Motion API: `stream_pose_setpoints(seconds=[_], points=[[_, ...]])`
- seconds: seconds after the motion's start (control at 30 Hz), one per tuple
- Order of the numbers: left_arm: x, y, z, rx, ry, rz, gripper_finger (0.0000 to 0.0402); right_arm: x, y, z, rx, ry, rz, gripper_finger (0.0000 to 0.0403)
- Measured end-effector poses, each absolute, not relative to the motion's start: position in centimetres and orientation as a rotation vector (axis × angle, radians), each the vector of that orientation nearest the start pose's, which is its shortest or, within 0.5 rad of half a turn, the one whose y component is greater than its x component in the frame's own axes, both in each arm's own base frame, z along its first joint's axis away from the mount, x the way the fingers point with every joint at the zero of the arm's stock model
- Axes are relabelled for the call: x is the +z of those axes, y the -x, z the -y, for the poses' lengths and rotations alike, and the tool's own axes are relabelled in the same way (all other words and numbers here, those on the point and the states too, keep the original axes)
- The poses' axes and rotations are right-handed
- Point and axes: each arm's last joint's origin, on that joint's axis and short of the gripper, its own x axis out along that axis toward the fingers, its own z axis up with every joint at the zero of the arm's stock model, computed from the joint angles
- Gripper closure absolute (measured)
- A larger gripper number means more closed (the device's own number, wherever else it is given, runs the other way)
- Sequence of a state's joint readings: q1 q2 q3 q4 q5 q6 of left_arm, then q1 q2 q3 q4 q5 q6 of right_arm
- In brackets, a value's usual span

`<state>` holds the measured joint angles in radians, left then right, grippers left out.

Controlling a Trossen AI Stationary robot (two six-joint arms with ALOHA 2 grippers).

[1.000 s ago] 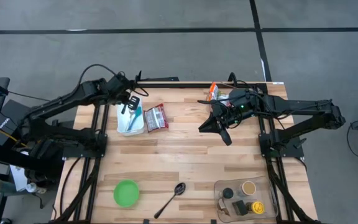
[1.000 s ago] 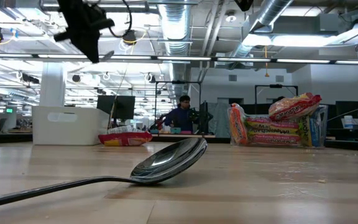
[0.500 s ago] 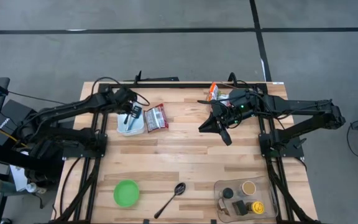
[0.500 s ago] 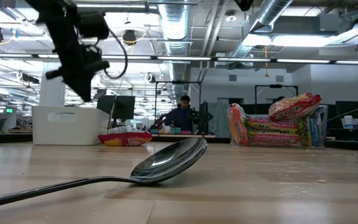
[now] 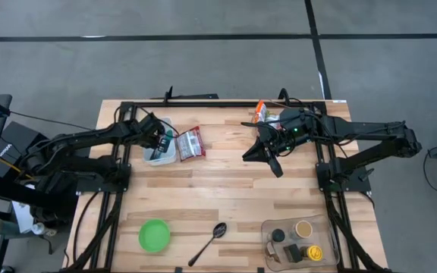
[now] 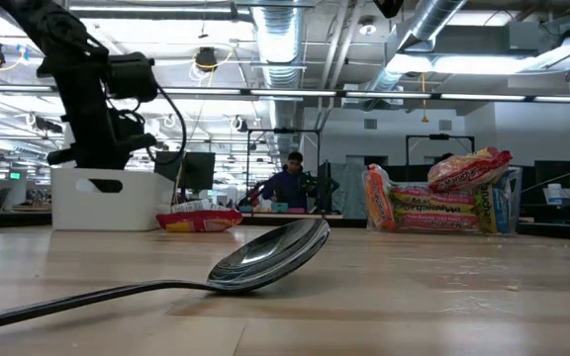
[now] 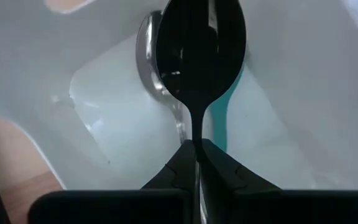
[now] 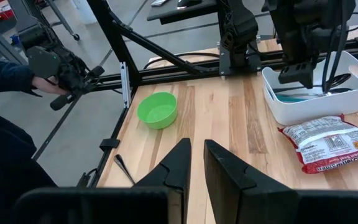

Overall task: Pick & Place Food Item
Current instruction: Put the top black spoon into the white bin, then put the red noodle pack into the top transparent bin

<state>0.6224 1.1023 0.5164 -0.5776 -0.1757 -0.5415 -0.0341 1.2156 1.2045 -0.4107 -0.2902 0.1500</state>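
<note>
Holding a black plastic spoon (image 7: pixel 199 56) pinched upright, the left gripper (image 5: pixel 158 142) hangs inside the white plastic bin (image 5: pixel 160 158); right gripper (image 5: pixel 273 164) waits nearly closed, empty, well apart.

The left arm reaches across the desk's left edge toward the far left corner, its wrist bent downward. The left gripper (image 5: pixel 158 144) points down, its fingers pinched tight on a dark utensil handle. The right arm stretches in from the right edge, the right gripper (image 5: pixel 262 157) hovering with fingers nearly together, holding nothing.
</note>
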Motion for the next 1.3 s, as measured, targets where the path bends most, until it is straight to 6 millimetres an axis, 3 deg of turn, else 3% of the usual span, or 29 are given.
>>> stream_pose_setpoints(seconds=[0.8, 1.3], points=[[16.29, -14.22, -10.73, 0.984, 0.727, -0.919, 0.0324, 36.92, -26.11, 0.06, 0.221, -0.215, -0.436, 0.0363], [16.49, -14.72, -10.55, 0.838, 0.812, -0.886, 0.0363, 36.92, -26.11, 0.06, 0.221, -0.215, -0.436, 0.0363]])
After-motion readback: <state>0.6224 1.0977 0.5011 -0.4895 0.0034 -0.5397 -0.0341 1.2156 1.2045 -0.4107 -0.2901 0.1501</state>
